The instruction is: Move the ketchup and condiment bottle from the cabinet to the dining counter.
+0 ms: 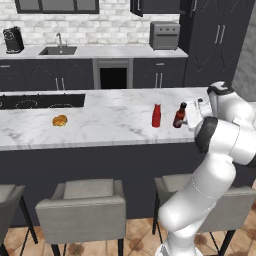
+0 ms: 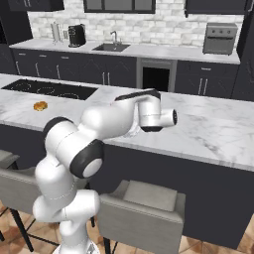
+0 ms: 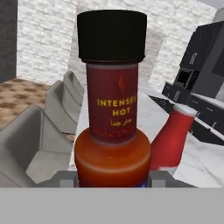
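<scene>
The condiment bottle point(image 1: 179, 115), dark brown-red with a pale label, stands upright at the right end of the dining counter point(image 1: 110, 125). My gripper point(image 1: 187, 117) reaches in from the right and is shut on its body. In the hand view the condiment bottle point(image 3: 113, 127) looms large between my fingers point(image 3: 65, 177), dark cap up. The ketchup point(image 1: 156, 115), red with a white cap, stands on the marble just left of it, a small gap apart; the ketchup point(image 3: 173, 138) shows behind the held bottle. The cabinet point(image 1: 157, 6) hangs on the far wall. In the right base view my own arm hides both bottles.
A small orange-brown food item point(image 1: 59, 120) lies on the counter's left part, near a black cooktop point(image 1: 40, 101). Grey stools point(image 1: 82, 205) line the near side. On the far counter are a toaster oven point(image 1: 164, 35), a sink point(image 1: 58, 50) and a coffee machine point(image 1: 13, 40).
</scene>
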Robot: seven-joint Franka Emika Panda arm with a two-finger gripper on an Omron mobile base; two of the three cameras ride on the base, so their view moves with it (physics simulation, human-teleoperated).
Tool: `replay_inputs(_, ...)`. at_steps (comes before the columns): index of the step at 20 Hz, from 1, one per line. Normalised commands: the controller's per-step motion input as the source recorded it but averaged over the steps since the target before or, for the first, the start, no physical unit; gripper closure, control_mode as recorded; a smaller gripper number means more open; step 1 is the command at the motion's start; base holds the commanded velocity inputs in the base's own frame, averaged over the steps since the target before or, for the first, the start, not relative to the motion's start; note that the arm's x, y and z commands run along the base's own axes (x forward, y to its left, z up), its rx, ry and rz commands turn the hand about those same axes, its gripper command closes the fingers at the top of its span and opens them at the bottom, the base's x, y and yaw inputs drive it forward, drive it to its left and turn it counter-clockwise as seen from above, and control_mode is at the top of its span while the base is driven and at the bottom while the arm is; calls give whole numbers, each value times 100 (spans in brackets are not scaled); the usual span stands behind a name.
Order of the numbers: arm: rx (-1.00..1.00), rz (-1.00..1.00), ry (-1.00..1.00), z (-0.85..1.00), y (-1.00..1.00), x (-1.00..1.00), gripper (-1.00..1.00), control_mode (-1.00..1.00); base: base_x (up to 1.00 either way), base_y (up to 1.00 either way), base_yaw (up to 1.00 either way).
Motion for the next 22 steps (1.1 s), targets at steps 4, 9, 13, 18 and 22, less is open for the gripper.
replay_inputs(4,0,3,0,-7,-10,9,100,-100,0,0,0)
replay_inputs(9,0,0,0,-2,0,18,100,-100,0,0,0)
replay_inputs(13,0,0,1,-11,0,13,100,-100,0,0,0)
replay_inputs(18,-2,0,8,-13,0,16,100,-100,0,0,0)
replay_inputs(22,-4,0,10,-14,2,22,100,-100,0,0,0)
